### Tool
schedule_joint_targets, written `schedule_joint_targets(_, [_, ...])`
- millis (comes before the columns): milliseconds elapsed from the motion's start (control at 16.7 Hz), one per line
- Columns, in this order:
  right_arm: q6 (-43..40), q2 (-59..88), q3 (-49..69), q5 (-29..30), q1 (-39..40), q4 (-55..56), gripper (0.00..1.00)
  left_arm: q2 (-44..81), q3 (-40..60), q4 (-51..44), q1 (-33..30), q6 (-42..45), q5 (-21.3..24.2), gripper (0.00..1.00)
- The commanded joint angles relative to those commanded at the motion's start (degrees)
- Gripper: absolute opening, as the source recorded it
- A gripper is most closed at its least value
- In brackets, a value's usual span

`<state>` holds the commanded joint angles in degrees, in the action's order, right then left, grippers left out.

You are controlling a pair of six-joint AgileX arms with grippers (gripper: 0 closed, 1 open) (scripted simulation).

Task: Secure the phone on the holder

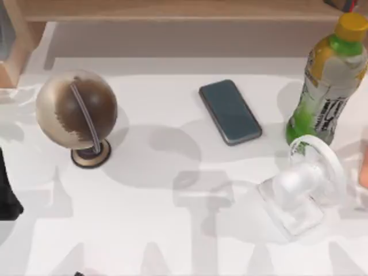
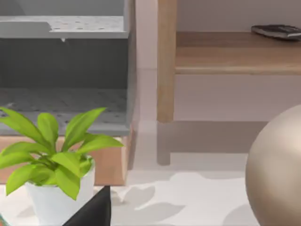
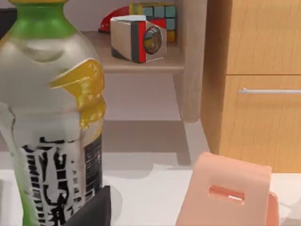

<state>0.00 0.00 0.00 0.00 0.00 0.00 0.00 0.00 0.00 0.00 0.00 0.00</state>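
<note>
I see the table (image 1: 172, 230) with the globe (image 1: 76, 110) at left, bottle (image 1: 329, 75) at right, and the phone (image 1: 230, 111) lying flat between them, untouched. The white holder (image 1: 305, 184) stands near the bottle. I'd grasp the phone across its long edges, then tilt it in. Claw states: I cannot tell.

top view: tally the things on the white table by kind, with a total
globe: 1
phone: 1
bottle: 1
white holder: 1
pink thing at the table's right edge: 1
Total: 5
</note>
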Motion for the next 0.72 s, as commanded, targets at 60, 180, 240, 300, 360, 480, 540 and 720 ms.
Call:
schedule_joint_targets(60, [0.0, 0.0, 0.0, 0.0, 0.0, 0.0, 1.0, 0.0, 0.0, 0.0, 0.0, 0.0, 0.0, 1.0])
schedule_joint_targets(180, [-0.1, 0.4, 0.4, 0.0, 0.1, -0.4, 1.0, 0.0, 0.0, 0.0, 0.0, 0.0, 0.0, 1.0])
schedule_joint_targets(240, [-0.4, 1.3, 1.3, 0.0, 0.3, -1.2, 1.0, 0.0, 0.0, 0.0, 0.0, 0.0, 0.0, 1.0])
schedule_joint_targets(300, [-0.8, 3.0, 2.9, 0.0, 0.6, -2.6, 1.0, 0.0, 0.0, 0.0, 0.0, 0.0, 0.0, 1.0])
schedule_joint_targets(360, [-1.2, 5.2, 5.1, 0.1, 0.9, -4.5, 1.0, 0.0, 0.0, 0.0, 0.0, 0.0, 0.0, 1.0])
schedule_joint_targets(480, [-1.7, 11.1, 11.2, 0.2, 1.7, -9.4, 1.0, 0.0, 0.0, 0.0, 0.0, 0.0, 0.0, 1.0])
schedule_joint_targets(540, [-1.8, 15.0, 15.2, 0.4, 2.2, -12.1, 1.0, 0.0, 0.0, 0.0, 0.0, 0.0, 0.0, 1.0])
schedule_joint_targets(720, [-1.8, 29.2, 30.8, 0.9, 3.6, -20.1, 1.0, 0.0, 0.0, 0.0, 0.0, 0.0, 0.0, 1.0])
